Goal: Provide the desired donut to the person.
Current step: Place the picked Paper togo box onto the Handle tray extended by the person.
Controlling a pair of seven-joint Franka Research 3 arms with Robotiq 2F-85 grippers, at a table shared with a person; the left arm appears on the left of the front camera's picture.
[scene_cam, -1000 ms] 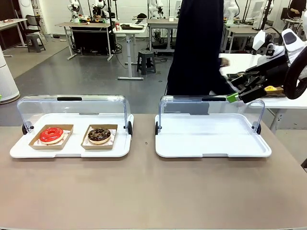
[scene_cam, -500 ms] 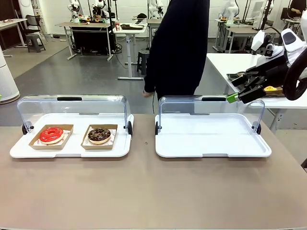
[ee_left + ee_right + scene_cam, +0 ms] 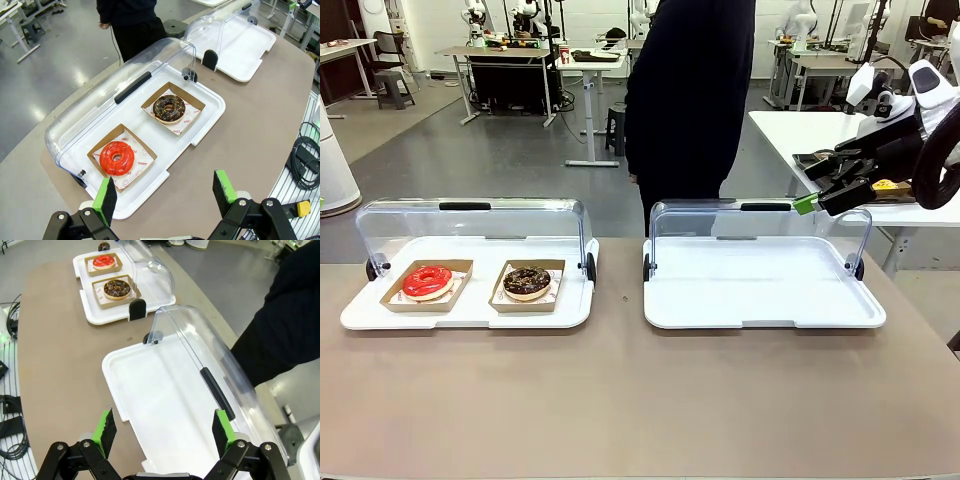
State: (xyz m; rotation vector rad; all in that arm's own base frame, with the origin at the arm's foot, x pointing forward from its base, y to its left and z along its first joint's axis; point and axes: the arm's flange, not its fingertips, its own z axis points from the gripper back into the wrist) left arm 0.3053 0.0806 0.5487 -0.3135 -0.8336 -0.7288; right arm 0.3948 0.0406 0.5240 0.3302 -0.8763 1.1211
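Red icing marks the first of my two candidates: the red donut (image 3: 426, 280) sits in its own cardboard tray (image 3: 392, 297) at the left end of the left serving tray (image 3: 360, 318), and just beside it to the right the chocolate donut (image 3: 527, 281) lies in a second cardboard tray (image 3: 498, 302). Two donuts, two card trays, one each. Both look soft and light, and I judge the icing would smear or dent under my pads, so I would rather pinch a stiff card tray by its raised edge than squeeze the pastry. The clear lid (image 3: 470, 215) is tipped up behind them, leaving the top free. My left gripper (image 3: 167, 192) hangs off to the left of this tray with its fingers wide apart, holding nothing. Further right stands the right serving tray (image 3: 760, 315), one more, bare, its lid (image 3: 760, 215) raised too. The person (image 3: 692, 100) stands beyond it, between the trays; I cannot tell which donut is wanted. My right gripper (image 3: 164, 429) is likewise spread, carrying nothing.
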